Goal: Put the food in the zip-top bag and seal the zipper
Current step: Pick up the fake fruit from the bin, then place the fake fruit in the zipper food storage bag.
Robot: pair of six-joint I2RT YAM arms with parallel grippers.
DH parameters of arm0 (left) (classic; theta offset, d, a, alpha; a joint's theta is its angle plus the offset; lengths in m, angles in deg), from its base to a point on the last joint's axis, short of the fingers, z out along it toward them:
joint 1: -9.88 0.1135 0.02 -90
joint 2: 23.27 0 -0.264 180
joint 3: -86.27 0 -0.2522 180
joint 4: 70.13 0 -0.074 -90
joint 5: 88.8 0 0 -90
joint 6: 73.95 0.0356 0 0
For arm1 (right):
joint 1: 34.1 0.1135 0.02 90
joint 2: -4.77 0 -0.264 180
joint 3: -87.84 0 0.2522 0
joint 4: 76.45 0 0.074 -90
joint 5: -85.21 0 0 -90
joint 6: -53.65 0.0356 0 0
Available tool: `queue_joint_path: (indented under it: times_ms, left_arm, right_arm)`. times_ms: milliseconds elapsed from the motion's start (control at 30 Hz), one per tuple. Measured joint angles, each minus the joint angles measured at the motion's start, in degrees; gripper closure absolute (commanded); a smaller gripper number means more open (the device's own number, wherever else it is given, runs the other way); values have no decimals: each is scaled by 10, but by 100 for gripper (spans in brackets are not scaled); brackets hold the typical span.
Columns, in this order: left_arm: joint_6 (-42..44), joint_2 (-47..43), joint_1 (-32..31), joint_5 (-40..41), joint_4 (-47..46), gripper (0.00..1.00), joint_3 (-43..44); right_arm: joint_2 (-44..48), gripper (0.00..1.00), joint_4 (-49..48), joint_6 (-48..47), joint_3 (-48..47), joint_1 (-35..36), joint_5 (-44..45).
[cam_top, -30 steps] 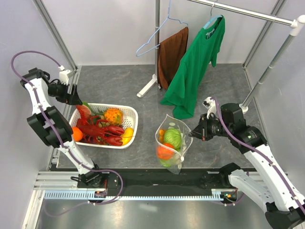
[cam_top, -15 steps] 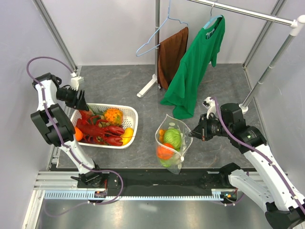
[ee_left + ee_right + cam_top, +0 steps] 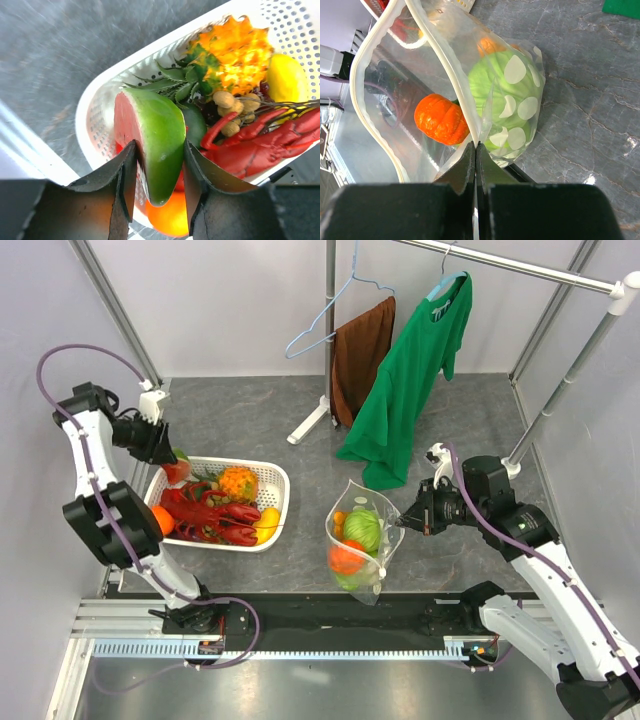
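Note:
My left gripper (image 3: 168, 458) is shut on the watermelon slice (image 3: 152, 135) and holds it above the far-left corner of the white basket (image 3: 277, 481). In the left wrist view its jaws (image 3: 159, 187) clamp the green rind. The basket holds a red lobster (image 3: 208, 515), an orange pineapple (image 3: 238, 483) and yellow pieces (image 3: 267, 520). My right gripper (image 3: 404, 520) is shut on the edge of the zip-top bag (image 3: 362, 540) and holds its mouth open. The bag holds a green cabbage (image 3: 492, 87) and an orange pumpkin (image 3: 441, 119). The whitish zipper (image 3: 446, 65) rims the mouth.
A green T-shirt (image 3: 412, 380) and a brown cloth (image 3: 360, 355) hang from a rack at the back, the cloth on a blue hanger (image 3: 325, 320). The rack's foot (image 3: 308, 425) stands on the grey table. A black rail (image 3: 330, 615) runs along the near edge.
My left gripper dipped to the basket's left end and closed on the watermelon slice, then rose a little with it. The right arm and the bag have not moved.

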Motion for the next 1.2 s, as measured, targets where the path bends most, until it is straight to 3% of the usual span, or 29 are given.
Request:
queue_joint_path:
  times_ms: [300,433,733,933,1067,1200]
  left_arm:
    - [2,-89,-7,-31,4,83,66]
    - [-5,-135,-63,-55,4,83,106]
    - [-155,-244,-445,-138,-36,85,141]
    - [-209,-263,-678,-124,-116,85,133]
    - [-195,-225,-796,-73,-121,86,133]
    - [-170,-179,-867,-10,-114,87,133]
  right_arm:
    - [4,100,0,0,0,0,0]
    - [5,100,0,0,0,0,0]
    - [6,100,0,0,0,0,0]
    - [6,100,8,0,-5,0,0]
    - [6,100,14,0,-12,0,1]
    - [5,100,15,0,-15,0,1]
